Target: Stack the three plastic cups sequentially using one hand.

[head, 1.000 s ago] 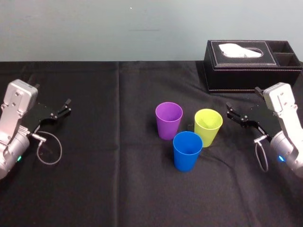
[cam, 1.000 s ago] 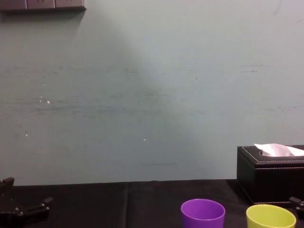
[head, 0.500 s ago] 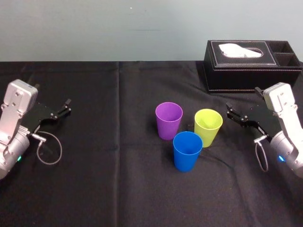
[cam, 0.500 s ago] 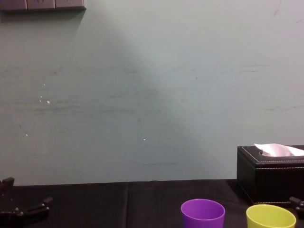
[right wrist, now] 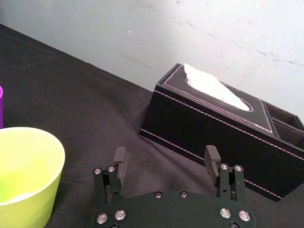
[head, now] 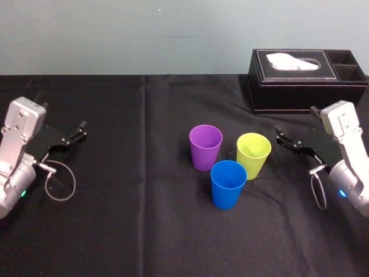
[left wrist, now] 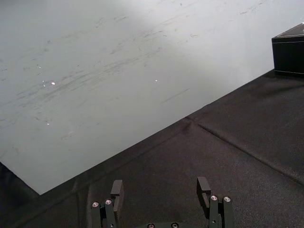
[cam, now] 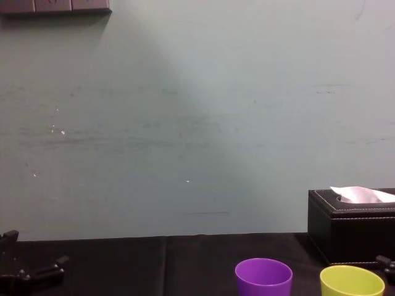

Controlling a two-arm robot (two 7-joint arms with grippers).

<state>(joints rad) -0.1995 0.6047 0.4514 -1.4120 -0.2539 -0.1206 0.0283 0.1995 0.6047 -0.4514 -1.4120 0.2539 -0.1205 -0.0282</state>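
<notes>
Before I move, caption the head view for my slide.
Purple cup, yellow-green cup and blue cup stand unstacked on black cloth; left hand and right hand open, flanking.

On the table [head: 144, 225], the rear-left cup [head: 206, 147] and the rear-right cup [head: 253, 154] stand upright side by side at the middle. The front cup [head: 228, 183] stands before and between them, perhaps touching the rear-right one. The tissue box [head: 305, 81] sits behind and to the right. The left gripper [head: 81, 130] is far left, well apart from the cups. The right gripper [head: 281, 137] is near the rear-right cup's right side, before the box.
</notes>
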